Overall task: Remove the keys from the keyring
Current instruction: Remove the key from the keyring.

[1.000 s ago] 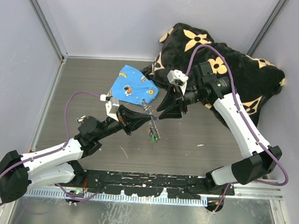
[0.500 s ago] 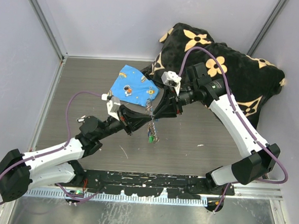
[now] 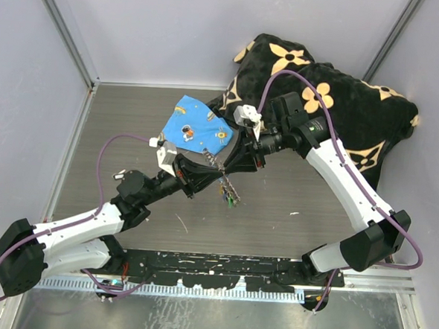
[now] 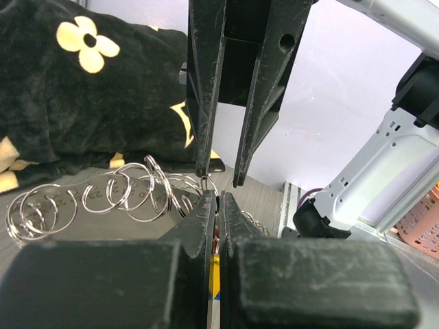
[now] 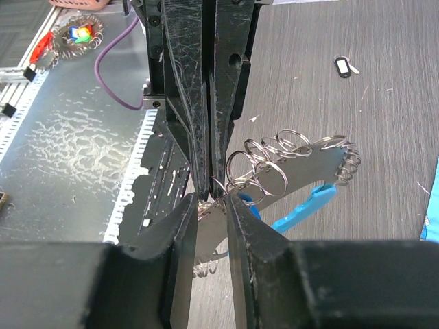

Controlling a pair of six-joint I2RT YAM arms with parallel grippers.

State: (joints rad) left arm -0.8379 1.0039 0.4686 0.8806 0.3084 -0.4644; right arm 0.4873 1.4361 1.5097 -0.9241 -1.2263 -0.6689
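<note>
The keyring (image 3: 220, 176) is a chain of silver split rings (image 4: 123, 195) with a light-blue curved piece (image 5: 305, 209), held up between both arms over the table's middle. My left gripper (image 4: 218, 199) is shut on it near its middle, and something yellow and red shows between its fingers. My right gripper (image 5: 211, 202) meets it tip to tip from the other side. Its jaws are narrowed on a small ring that spans the gap between them. The keys (image 3: 230, 198), tiny with green and red heads, hang below the two grippers.
A blue printed cloth (image 3: 196, 126) lies just behind the grippers. A black flowered cushion (image 3: 328, 89) fills the back right corner. A small dark tag (image 5: 342, 66) lies on the table. Another bundle of rings with coloured tags (image 5: 77, 32) sits off the table's near edge.
My right gripper has moved left to the left gripper's tips and its jaws have narrowed onto the rings. The hanging keys swung slightly right. The left arm has stayed put.
</note>
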